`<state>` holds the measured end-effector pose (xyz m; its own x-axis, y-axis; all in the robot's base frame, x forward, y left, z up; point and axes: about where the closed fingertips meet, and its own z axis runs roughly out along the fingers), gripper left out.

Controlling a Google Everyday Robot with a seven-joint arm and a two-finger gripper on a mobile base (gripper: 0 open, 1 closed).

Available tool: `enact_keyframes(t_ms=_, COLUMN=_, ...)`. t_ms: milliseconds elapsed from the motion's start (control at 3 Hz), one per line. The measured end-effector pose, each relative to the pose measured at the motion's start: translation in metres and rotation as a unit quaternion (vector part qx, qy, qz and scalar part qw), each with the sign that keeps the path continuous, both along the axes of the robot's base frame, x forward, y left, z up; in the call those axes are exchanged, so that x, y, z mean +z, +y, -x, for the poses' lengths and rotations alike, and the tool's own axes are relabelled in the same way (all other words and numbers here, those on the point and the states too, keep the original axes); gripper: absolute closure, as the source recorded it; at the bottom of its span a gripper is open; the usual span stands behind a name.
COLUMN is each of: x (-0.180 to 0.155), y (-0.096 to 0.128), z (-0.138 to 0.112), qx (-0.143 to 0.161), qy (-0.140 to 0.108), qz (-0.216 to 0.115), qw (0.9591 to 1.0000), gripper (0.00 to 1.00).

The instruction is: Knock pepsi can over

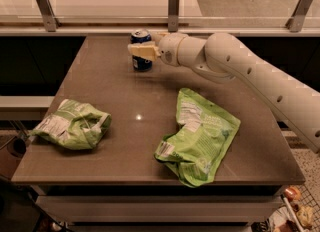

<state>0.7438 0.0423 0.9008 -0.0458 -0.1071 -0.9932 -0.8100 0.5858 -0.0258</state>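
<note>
The pepsi can (141, 64), dark blue with a silver top rim, stands upright near the far edge of the brown table (125, 101). My gripper (138, 50) reaches in from the right on a white arm (240, 66). Its cream tip lies across the front of the can's upper half and hides the middle of the can. It looks to be touching the can.
A crumpled green bag (74, 124) lies at the front left of the table. A larger green bag (200, 136) lies at the front right. A glass railing with metal posts (173, 7) runs behind the table's far edge.
</note>
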Motion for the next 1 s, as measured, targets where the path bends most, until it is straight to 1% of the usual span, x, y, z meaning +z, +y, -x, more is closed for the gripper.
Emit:
enact_keyframes(t_ms=333, x=-0.0001, y=0.0026, z=0.0005, qx=0.002, qy=0.0, qz=0.0, qw=1.0, gripper=0.63)
enact_keyframes(t_ms=667, x=-0.0002, y=0.0054, z=0.001, qx=0.004, qy=0.0, qz=0.0, qw=1.0, gripper=0.88)
enact_keyframes(t_ms=1000, x=-0.0002, y=0.0078, z=0.0015, qx=0.006, qy=0.0, qz=-0.001, qw=1.0, gripper=1.0)
